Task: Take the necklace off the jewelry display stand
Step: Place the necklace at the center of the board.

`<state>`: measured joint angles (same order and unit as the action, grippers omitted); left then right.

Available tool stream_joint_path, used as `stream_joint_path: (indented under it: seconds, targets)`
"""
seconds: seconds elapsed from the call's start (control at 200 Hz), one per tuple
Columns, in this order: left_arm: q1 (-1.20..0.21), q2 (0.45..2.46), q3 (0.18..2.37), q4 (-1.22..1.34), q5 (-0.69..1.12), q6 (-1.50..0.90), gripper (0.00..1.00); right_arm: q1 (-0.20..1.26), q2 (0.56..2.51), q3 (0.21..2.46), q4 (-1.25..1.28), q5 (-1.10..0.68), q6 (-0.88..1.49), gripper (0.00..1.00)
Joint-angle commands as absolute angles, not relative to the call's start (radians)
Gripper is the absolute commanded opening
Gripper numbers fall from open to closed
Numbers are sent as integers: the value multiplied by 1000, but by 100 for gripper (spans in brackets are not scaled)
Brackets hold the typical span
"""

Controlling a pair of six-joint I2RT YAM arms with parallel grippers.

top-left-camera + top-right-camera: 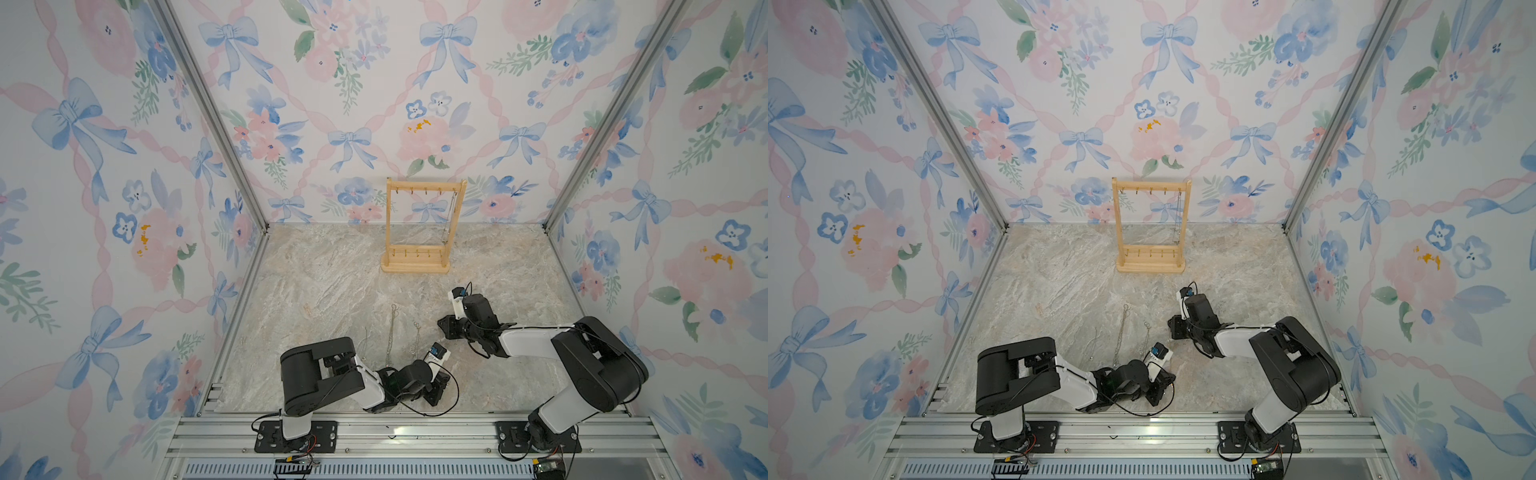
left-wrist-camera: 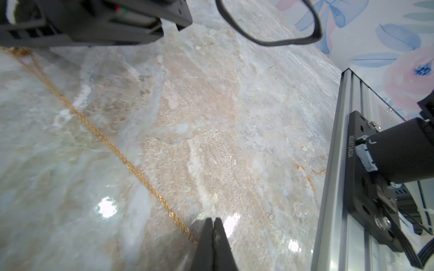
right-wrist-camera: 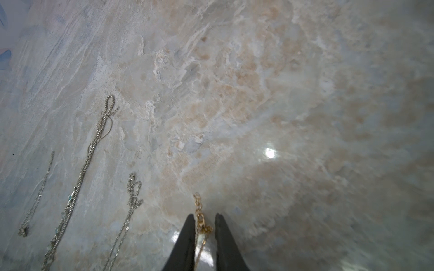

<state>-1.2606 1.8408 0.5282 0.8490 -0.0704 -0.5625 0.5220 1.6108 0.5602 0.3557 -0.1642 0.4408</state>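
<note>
**Last hung necklace (image 1: 451,216): 12 o'clock of R jaws**

It hangs vertical by the jewelry display stand's (image 1: 389,224) R upright, at back, well apart from the right gripper (image 3: 204,215). R arm is nearer, wrist bent down, low. Jaws: narrow gap astride a gold chain (image 3: 196,203) on the table (image 1: 332,291); left gripper (image 2: 213,221) pinched closed, low nr front.

My beige-grey marbled tabletop (image 1: 332,291) carries the light pine frame stand (image 1: 415,266) near the back, three silver chains (image 3: 87,162) side by side, and one thin gold chain (image 2: 105,140).
</note>
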Motion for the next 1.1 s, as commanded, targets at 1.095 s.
stream_joint_path:
  seconds: [1.095]
  targets:
    - [-1241,1756,586,637,-76,-503,14,479,1346,398,439,-127,452,27]
